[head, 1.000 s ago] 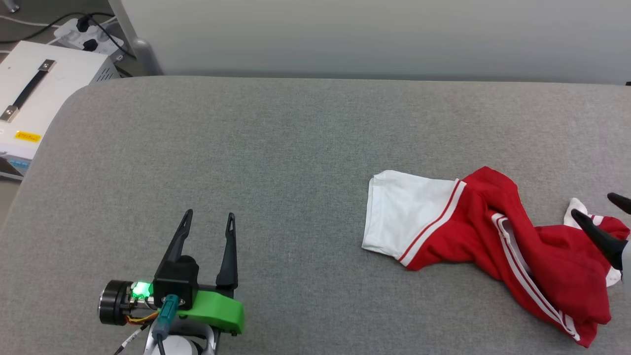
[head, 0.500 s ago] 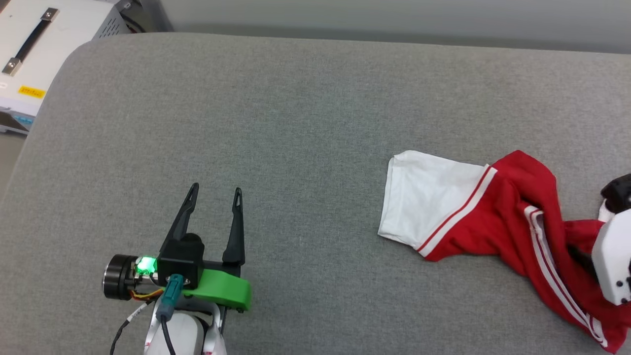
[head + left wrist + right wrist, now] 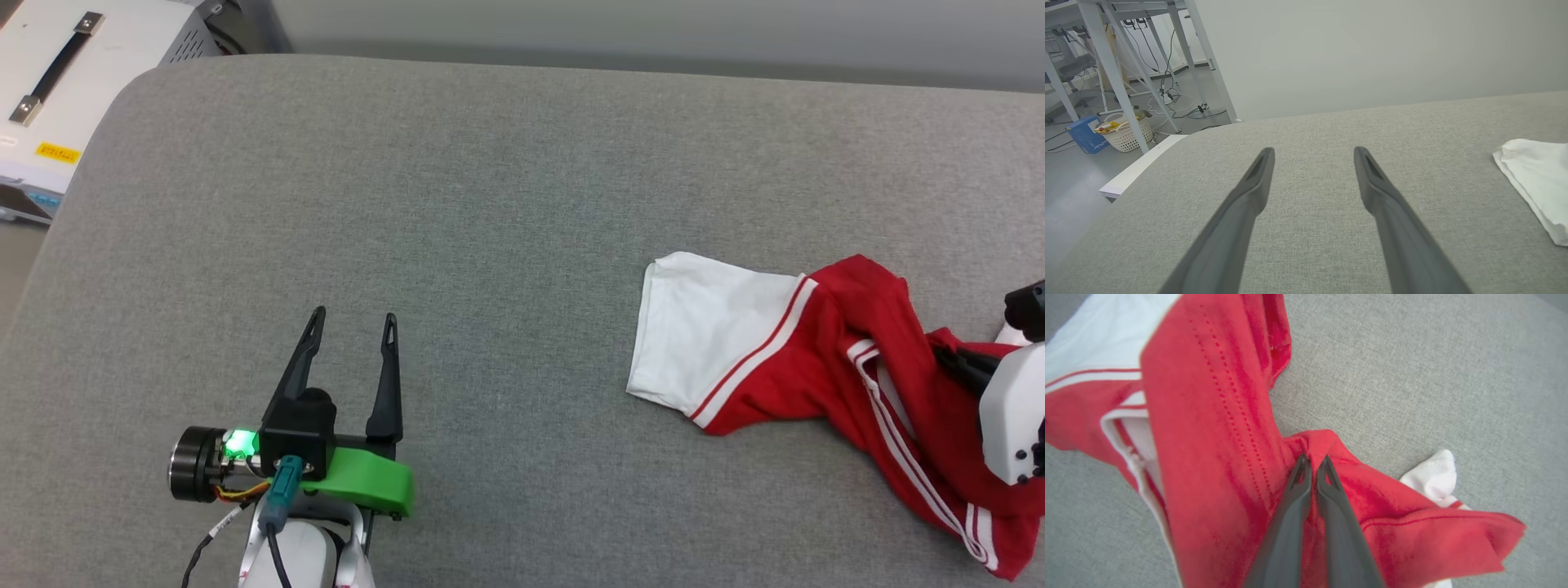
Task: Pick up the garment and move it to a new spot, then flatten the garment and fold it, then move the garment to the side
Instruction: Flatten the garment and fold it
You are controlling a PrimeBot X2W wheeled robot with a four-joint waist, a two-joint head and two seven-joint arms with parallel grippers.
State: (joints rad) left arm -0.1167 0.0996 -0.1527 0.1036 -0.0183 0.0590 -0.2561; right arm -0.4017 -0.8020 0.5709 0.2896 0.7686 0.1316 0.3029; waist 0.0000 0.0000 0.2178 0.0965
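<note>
- A red jersey T-shirt [image 3: 824, 359] with white short sleeves and red-and-white striped trim lies crumpled at the right end of a grey fabric-covered bench [image 3: 490, 188]. One white sleeve [image 3: 710, 335] is spread flat toward the middle, and the far hem runs off the lower right of the head view.
- The right arm's jaws are pressed together on a raised ridge of red cloth near the shirt's middle. Seen from the right wrist, the dark fingers [image 3: 1296, 490] meet at the crest of that fold.
- The left arm's jaws stand wide apart over bare bench at the lower left, well clear of the T-shirt and holding nothing.
- The step in hand appears to be the pick-up, the first of the task. Nothing is flattened or folded yet.
- The next move calls for a steady pull toward the back of the bench, with the white sleeve still lying on it. The shirt would then be carried toward the open stretch at the middle. The pinch looks thin, so a jerk could let the cloth slip out.
</note>
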